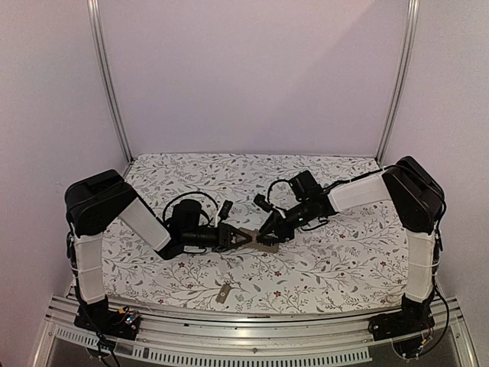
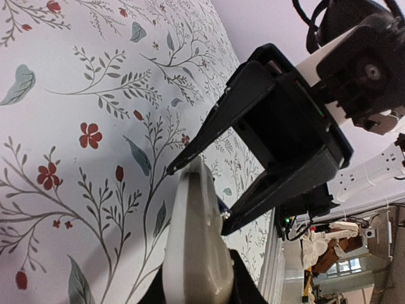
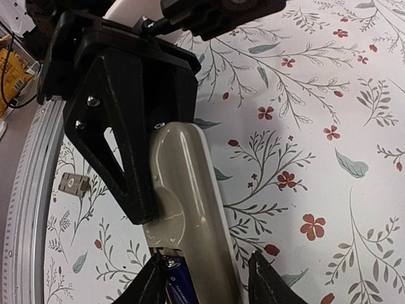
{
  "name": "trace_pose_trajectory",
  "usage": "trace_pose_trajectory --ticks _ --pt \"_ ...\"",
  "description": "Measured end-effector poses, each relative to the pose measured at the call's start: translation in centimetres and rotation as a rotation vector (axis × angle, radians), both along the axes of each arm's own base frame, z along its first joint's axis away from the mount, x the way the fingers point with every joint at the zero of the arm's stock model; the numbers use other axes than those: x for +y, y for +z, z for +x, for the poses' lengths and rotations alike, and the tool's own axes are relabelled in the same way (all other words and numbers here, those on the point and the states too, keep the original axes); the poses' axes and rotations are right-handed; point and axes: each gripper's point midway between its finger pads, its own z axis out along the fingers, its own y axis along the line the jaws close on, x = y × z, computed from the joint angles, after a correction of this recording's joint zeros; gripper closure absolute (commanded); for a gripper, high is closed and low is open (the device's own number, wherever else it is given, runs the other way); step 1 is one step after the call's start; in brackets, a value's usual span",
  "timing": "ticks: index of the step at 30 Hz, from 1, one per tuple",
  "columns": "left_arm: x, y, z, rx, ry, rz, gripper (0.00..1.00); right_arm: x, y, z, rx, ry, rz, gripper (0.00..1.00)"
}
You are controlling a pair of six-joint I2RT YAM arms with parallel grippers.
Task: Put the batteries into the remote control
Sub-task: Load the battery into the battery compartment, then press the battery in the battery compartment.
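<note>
The left end effector (image 1: 237, 238) is clenched on the remote control (image 3: 190, 209) and holds it above the table (image 1: 344, 252), near the middle. The remote control lies roughly level, with its grey-tan underside facing up and its long axis pointing toward the right arm.

The right end effector (image 2: 199, 199) meets the free end of the remote control from the opposite side. Its jaws stand apart, one on each side of that end. The pictures do not show whether they are pressing on anything.

In the right wrist view, one battery (image 3: 177, 286) with a bluish printed wrap shows at the near end of the remote control. It lies just beside one finger of the right end effector. Whether it is seated cannot be determined.

A small grey-tan cover piece (image 1: 222, 293) lies flat on the table near the front edge, well apart from both end effectors.
</note>
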Motion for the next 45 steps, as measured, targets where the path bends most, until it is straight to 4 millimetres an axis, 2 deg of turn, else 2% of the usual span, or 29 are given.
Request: trace_pose_trajectory --ticks 8,19,25,28,29,32,34,39,45 --pt "0.0 -0.1 0.0 0.001 0.0 0.0 1.0 -0.5 -0.7 -0.1 -0.001 0.001 -0.009 0.58" --pt "0.0 -0.1 -0.2 0.003 -0.012 -0.004 1.0 -0.7 -0.8 -0.1 -0.013 0.009 -0.008 0.34" --pt "-0.1 -0.1 -0.3 0.004 -0.016 -0.005 1.0 -0.6 -0.3 -0.8 0.011 0.045 0.023 0.24" --pt "-0.1 -0.1 -0.3 0.004 -0.016 -0.005 1.0 -0.4 0.0 -1.1 0.017 0.064 0.04 0.25" --pt "-0.1 -0.1 -0.3 0.004 -0.016 -0.005 1.0 -0.3 0.2 -1.1 0.014 0.068 0.046 0.28" --pt "-0.1 -0.1 -0.3 0.004 -0.016 -0.005 1.0 0.1 1.0 -0.7 -0.001 0.075 0.064 0.45" --pt "-0.1 -0.1 -0.3 0.004 -0.016 -0.005 1.0 0.6 1.9 -0.1 -0.015 0.072 0.08 0.5" --pt "-0.1 -0.1 -0.3 0.0 -0.018 -0.005 1.0 1.2 2.8 0.8 -0.037 0.069 0.098 0.48" --pt "-0.2 0.0 -0.4 -0.058 -0.052 0.003 1.0 0.8 2.2 0.2 -0.036 0.09 0.083 0.34"
